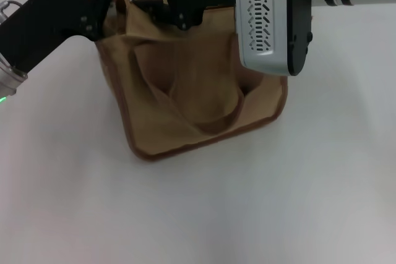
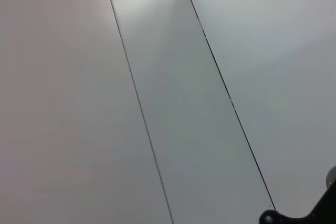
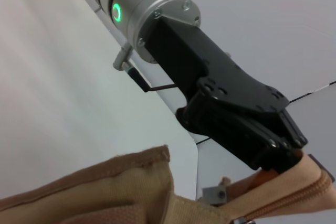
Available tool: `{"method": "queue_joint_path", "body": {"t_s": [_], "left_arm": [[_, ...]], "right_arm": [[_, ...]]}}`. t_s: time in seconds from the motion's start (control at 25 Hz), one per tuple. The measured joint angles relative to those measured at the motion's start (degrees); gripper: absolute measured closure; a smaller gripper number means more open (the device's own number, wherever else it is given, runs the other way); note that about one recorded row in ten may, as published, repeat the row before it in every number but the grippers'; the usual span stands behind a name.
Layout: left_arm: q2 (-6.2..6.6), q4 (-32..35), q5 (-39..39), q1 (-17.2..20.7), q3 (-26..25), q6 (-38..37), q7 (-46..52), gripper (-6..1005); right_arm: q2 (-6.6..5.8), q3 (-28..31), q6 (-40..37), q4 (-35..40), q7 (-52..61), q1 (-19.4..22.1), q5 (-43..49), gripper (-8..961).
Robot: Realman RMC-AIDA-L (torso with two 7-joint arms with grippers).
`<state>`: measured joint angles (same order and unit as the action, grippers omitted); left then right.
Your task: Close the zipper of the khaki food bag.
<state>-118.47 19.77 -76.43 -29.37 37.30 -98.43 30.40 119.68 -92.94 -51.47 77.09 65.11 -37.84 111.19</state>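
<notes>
Left gripper pins the bag's end while the right works above the zip

The khaki food bag (image 1: 204,112) stands on the white table (image 1: 278,214). The left gripper (image 3: 286,153) is clenched on the fabric at one end of the zipper (image 3: 294,198) — apparently to hold the line taut. The right gripper (image 1: 176,7) hangs over the bag's top — whether its fingers grasp the pull I cannot tell.

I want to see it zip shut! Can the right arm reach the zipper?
Probably yes: the right tool hangs over the zipper atop the khaki food bag; left tool grips its end.
</notes>
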Motion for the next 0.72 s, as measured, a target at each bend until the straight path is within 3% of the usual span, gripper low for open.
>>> {"method": "queue_joint_path", "body": {"t_s": [0.72], "left_arm": [[-0.08, 0.0, 0.2, 1.2, 0.0, -0.5, 0.0, 978]], "right_arm": [[0.07, -1.3, 2.9, -3.2, -7.2, 0.2, -8.6, 528]]}}
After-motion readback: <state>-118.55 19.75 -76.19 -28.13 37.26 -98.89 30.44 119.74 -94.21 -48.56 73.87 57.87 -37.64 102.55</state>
